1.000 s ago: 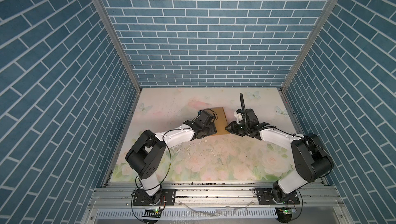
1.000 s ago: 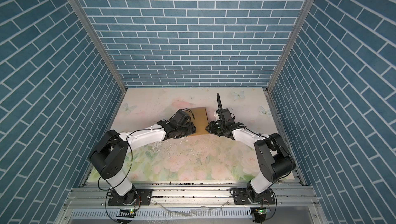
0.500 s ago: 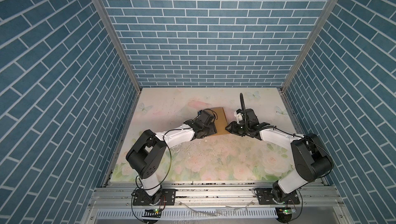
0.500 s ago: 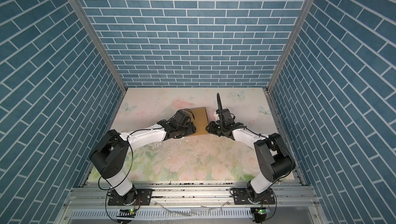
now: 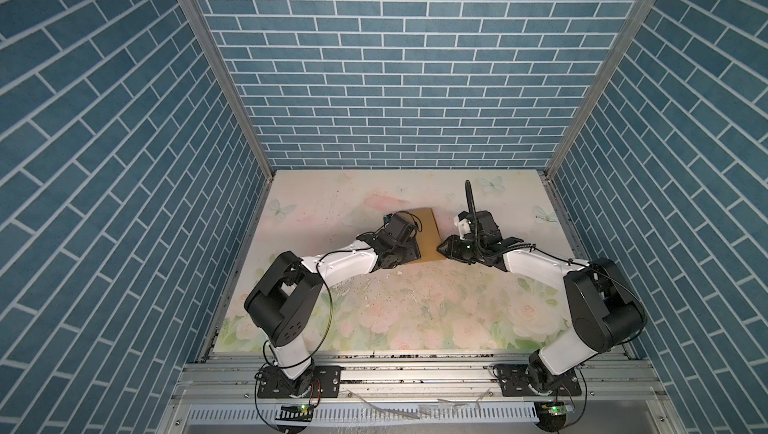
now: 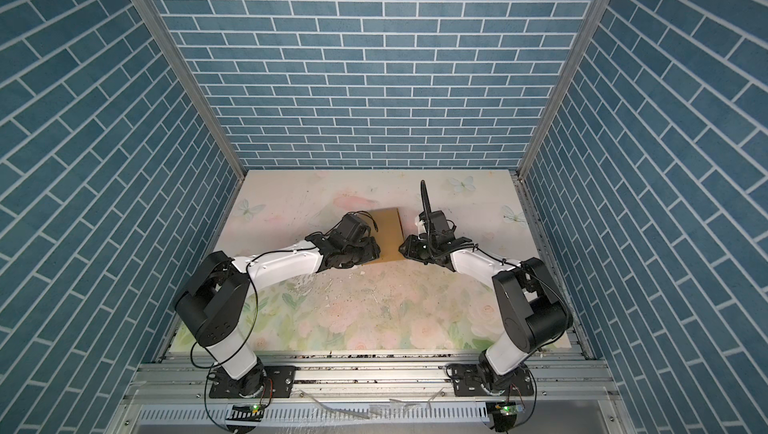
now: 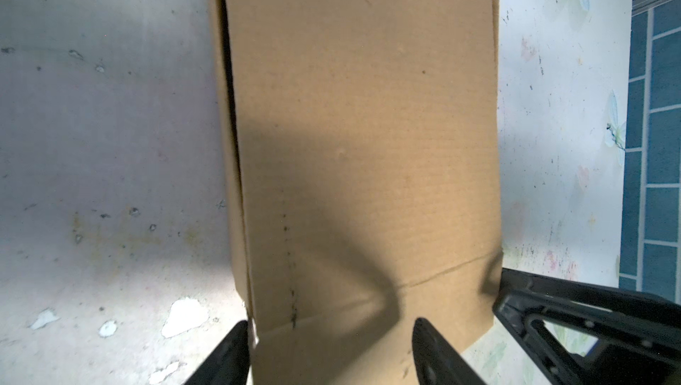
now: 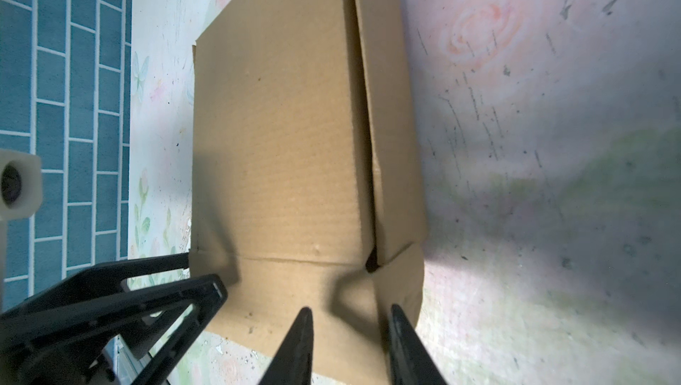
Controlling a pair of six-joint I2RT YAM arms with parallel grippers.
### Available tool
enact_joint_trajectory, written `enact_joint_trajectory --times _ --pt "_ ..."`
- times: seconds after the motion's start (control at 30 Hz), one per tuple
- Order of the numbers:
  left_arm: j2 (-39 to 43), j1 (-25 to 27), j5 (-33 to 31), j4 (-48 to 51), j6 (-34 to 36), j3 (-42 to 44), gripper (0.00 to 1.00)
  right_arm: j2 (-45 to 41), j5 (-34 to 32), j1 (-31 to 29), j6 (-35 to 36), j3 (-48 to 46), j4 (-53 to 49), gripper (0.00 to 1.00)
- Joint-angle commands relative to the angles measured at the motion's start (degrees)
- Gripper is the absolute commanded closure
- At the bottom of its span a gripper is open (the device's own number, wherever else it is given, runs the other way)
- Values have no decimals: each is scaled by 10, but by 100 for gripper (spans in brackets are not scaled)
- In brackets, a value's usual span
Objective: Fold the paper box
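The paper box (image 5: 428, 230) (image 6: 388, 232) is plain brown cardboard, lying flat, its lid down but the front flap not yet tucked in, at the middle of the table. My left gripper (image 5: 412, 250) (image 6: 374, 251) is at its left near corner. In the left wrist view its jaws (image 7: 329, 328) stand wide apart, one finger by the box's side wall (image 7: 236, 180) and one over the lid (image 7: 368, 125). My right gripper (image 5: 443, 248) (image 6: 402, 247) is at the box's right near corner. Its jaws (image 8: 350, 309) are partly apart over the lid (image 8: 280, 136), near the slit by the side wall (image 8: 390, 143).
A floral mat (image 5: 395, 311) covers the table and has white chipped patches (image 5: 345, 286). Blue brick walls (image 5: 399, 79) close in the back and both sides. An aluminium rail (image 5: 415, 382) runs along the front. A black cable (image 5: 469, 199) rises above the right wrist.
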State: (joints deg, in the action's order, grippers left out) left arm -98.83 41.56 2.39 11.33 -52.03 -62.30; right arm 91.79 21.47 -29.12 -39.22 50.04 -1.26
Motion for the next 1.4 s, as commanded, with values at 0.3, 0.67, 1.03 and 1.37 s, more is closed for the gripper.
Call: enact_joint_trajectory --times 0.3,0.67,1.03,1.37 --pt "-25 7 43 -54 -1 15 30 36 34 -10 -5 32 -5 66" --pt "-24 -3 51 -54 5 17 30 46 29 -9 7 53 -18 66" --pt "13 -5 38 -21 22 19 30 42 27 -8 17 58 -25 66" --pt "4 -8 35 -27 24 32 30 51 23 -8 19 56 -24 66"
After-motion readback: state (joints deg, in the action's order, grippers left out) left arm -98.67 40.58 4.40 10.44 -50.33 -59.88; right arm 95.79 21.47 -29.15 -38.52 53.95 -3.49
